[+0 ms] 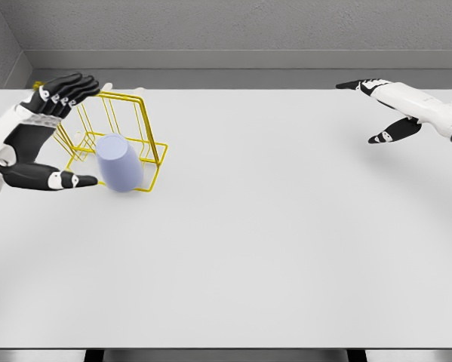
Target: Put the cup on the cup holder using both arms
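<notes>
Left robot hand (48,136) was seen at the far left of the table (286,241), arm entering from the left edge, palm turned inward toward the middle of the table. Its fingers (69,89) were extended and held side by side at the top, thumb (56,180) stretched out low, so the hand was spread wide and nothing was gripped. The cup (120,161), pale lavender-blue, was located just right of that thumb tip, in the gap between thumb and fingers; whether the thumb touched it could not be told. The cup was seen tilted, sitting inside the yellow wire cup holder (139,124), at the front corner of the frame. The holder was placed directly right of the left palm, its upright wire loops rising just beside the extended fingertips; contact between fingers and wire could not be confirmed. Right robot hand (384,109) was seen far off at the upper right of the table, well apart from cup and holder, arm entering from the right edge. Its fingers were stretched out toward the left with the thumb dropped below, spread and holding nothing. Both items were well apart from the right robot hand.
</notes>
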`<state>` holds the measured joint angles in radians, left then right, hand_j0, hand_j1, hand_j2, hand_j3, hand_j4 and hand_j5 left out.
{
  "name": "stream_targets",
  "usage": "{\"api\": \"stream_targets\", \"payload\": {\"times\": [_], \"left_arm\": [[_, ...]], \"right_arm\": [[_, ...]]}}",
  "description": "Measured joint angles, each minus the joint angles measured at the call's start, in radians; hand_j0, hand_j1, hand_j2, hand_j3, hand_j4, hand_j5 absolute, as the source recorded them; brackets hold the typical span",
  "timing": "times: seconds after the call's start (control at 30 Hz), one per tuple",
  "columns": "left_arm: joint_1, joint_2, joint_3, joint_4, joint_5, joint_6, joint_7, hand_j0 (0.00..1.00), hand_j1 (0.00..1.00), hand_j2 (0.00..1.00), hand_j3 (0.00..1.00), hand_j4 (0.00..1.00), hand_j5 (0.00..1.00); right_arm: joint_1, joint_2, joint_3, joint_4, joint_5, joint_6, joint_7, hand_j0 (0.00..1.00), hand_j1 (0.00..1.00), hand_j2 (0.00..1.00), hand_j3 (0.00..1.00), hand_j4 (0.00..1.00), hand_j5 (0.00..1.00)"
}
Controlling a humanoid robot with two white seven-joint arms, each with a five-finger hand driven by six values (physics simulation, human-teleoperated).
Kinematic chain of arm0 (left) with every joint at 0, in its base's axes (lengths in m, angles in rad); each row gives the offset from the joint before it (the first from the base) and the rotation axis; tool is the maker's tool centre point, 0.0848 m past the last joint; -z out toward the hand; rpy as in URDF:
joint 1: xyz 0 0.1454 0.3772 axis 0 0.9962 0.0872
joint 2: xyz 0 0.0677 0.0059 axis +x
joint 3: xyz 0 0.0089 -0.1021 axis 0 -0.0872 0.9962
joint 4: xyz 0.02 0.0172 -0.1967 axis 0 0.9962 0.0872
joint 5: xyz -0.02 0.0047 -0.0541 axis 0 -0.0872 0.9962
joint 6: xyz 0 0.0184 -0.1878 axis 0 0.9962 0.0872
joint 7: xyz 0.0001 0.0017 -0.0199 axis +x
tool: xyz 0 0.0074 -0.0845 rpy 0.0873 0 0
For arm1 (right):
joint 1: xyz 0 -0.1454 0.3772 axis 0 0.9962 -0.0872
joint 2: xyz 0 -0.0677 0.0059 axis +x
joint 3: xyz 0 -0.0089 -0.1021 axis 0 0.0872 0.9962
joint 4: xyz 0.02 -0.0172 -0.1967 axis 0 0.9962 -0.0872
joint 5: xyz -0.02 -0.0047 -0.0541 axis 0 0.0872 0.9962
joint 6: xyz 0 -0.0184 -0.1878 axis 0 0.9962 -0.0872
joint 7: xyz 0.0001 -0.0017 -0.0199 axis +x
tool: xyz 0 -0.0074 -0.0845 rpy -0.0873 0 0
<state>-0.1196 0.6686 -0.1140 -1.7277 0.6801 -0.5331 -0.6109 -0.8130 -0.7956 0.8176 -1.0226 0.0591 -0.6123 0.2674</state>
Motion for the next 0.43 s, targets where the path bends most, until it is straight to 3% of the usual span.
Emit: {"api": "stream_targets", "payload": {"times": [0.1, 0.23, 0.3, 0.43], "left_arm": [[-0.040, 0.025, -0.083, -0.013, -0.076, -0.050, 0.000, 1.00, 1.00, 1.00, 1.00, 1.00, 1.00], [-0.041, 0.040, -0.162, -0.018, -0.129, -0.072, 0.000, 1.00, 1.00, 1.00, 1.00, 1.00, 1.00], [-0.067, 0.042, -0.172, -0.017, -0.129, -0.076, 0.000, 1.00, 1.00, 1.00, 1.00, 1.00, 1.00], [-0.057, 0.045, -0.139, -0.013, -0.060, -0.026, 0.000, 1.00, 1.00, 1.00, 1.00, 1.00, 1.00]], "right_arm": [[0.000, 0.000, 0.000, 0.000, 0.000, 0.000, 0.000, 1.00, 1.00, 1.00, 1.00, 1.00, 1.00], [0.000, -0.001, 0.000, 0.000, 0.000, 0.000, 0.000, 1.00, 1.00, 1.00, 1.00, 1.00, 1.00], [0.000, -0.001, 0.000, 0.000, 0.000, 0.000, 0.000, 1.00, 1.00, 1.00, 1.00, 1.00, 1.00], [0.000, -0.001, 0.000, 0.000, 0.000, 0.000, 0.000, 1.00, 1.00, 1.00, 1.00, 1.00, 1.00]]}}
